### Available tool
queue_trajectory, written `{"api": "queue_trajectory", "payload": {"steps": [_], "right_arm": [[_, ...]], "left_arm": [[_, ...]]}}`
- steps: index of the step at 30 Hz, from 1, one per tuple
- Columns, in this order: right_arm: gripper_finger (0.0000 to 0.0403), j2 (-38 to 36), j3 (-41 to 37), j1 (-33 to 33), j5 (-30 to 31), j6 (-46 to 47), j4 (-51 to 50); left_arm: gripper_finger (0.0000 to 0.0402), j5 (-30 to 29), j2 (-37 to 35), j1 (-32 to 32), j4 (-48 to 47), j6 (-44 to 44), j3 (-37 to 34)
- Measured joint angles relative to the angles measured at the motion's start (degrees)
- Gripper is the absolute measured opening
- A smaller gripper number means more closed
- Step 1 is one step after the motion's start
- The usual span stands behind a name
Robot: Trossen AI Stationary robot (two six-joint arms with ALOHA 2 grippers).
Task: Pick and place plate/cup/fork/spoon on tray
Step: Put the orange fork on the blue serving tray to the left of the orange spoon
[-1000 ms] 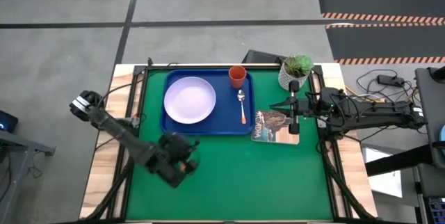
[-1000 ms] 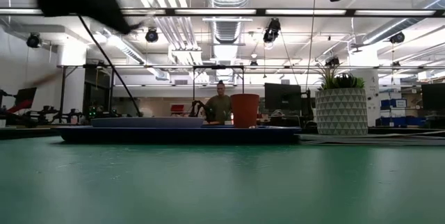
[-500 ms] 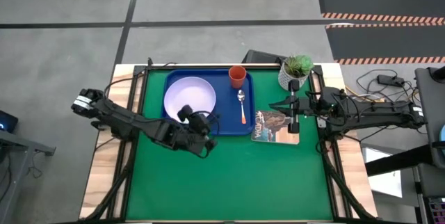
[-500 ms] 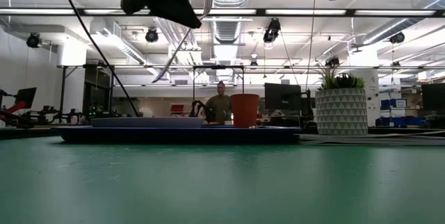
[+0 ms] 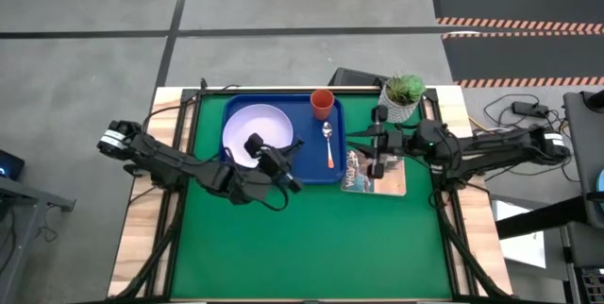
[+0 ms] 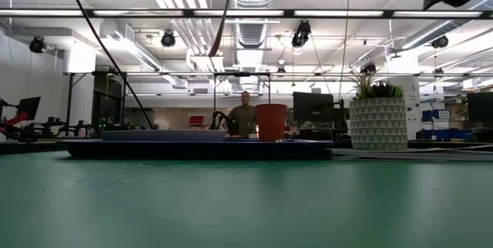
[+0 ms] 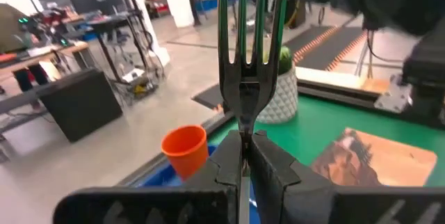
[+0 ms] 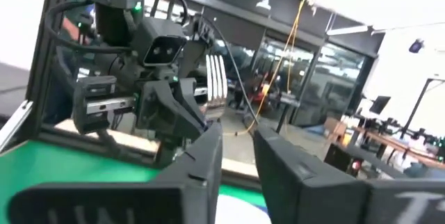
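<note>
Now the left gripper (image 5: 279, 156), clamped on the fork (image 7: 245, 40), hangs tines-forward over the tray (image 5: 307, 170) to hand it over; right gripper (image 5: 376, 149) approaches empty, fingers apart.

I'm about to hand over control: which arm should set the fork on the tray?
Right, after taking the fork from the left. The left gripper is shut on the fork, held above the tray beside the plate. The right gripper is open and empty, over the booklet.

one plate (image 5: 255, 129) – cup (image 5: 322, 104) – fork (image 7: 249, 29) – spoon (image 5: 327, 143) – tray (image 5: 311, 172)
</note>
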Motion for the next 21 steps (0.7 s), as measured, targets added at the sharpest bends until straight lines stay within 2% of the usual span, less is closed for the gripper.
{"api": "queue_trajectory", "payload": {"steps": [4, 10, 21], "right_arm": [[0.0102, 6.01, 0.00, 0.02, 1.32, 0.47, 9.78], [0.0121, 14.15, 0.03, 0.00, 2.19, 0.82, 21.90], [0.0151, 21.99, 6.86, 0.02, 4.04, 4.57, 18.81]], "left_arm": [[0.0000, -0.77, 0.02, 0.39, 2.39, 1.46, -0.02], [0.0000, -0.80, 0.60, 1.16, 2.69, -0.07, -0.22], [0.0000, -0.82, 4.54, 3.06, 5.08, -0.27, -0.13]]}}
